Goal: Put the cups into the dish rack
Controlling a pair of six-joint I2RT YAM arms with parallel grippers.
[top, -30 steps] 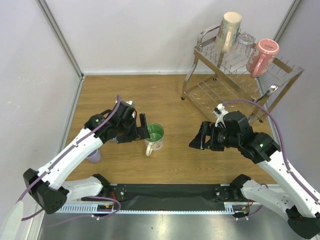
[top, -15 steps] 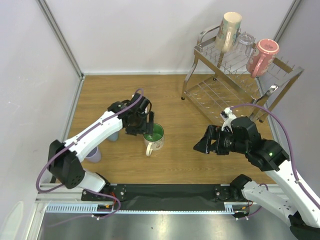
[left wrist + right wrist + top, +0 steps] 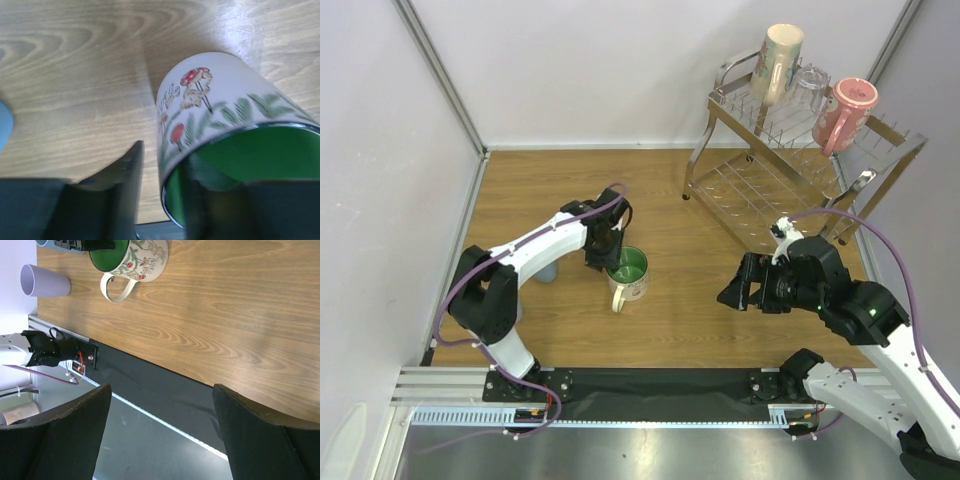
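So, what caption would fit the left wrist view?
Left gripper straddling the rim of a mushroom-patterned mug on a wooden table, one finger inside, one outside.

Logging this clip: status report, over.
Left claw astride white mug rim, not clamped. Right claw open, empty. Beige mug, glass, pink mug on dish rack. Nothing blocking.

Gripper (image 3: 163, 155) astride white mug (image 3: 220, 95) wall

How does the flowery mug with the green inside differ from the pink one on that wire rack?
The white mug stands upright on the table; the pink mug sits tilted on the dish rack's top shelf. The white mug is painted with mushrooms and leaves; the pink mug is patterned too. The left gripper straddles the white mug's rim; no gripper is near the pink mug. Both have a handle.
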